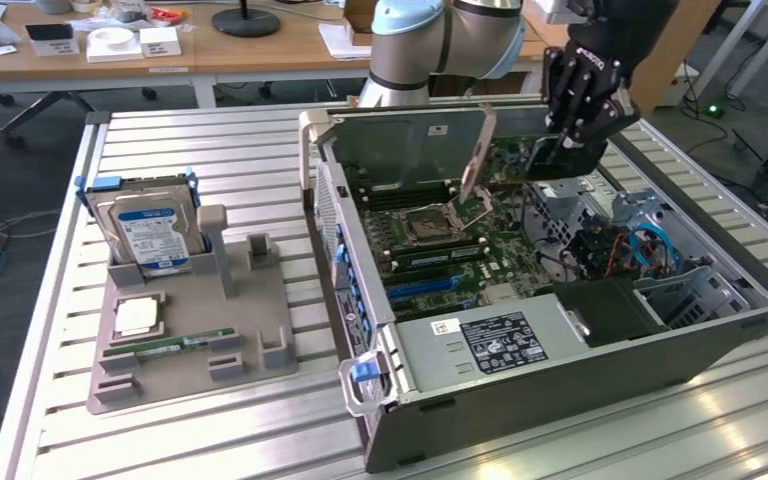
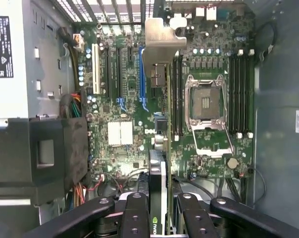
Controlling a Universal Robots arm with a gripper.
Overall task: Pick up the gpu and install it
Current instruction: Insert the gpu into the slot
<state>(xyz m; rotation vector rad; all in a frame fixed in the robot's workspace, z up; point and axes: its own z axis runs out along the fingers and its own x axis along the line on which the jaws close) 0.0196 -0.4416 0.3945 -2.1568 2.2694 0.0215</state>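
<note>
The table [image 1: 197, 440] is built of ribbed metal slats with a dull, brushed sheen. The computer case [image 1: 558, 400] is formed of grey sheet metal, matt outside and faintly reflective inside. The power supply [image 1: 424, 365] is cased in pale metal, and a glossy label [image 1: 498, 345] is stuck on it. The motherboard [image 2: 115, 158] is seen as lacquered green board, studded with shiny solder points and black and blue plastic slots. The gpu [image 2: 159, 168] is faced in black, with a bracket [image 2: 162, 44] of bare satin metal. The gripper [image 2: 160, 203] is finished in matt black. The holder [image 1: 244, 320] is moulded in matt grey plastic. The hard drive [image 1: 151, 235] is cased in bright metal. The desks [image 1: 277, 55] are topped with pale wood.
</note>
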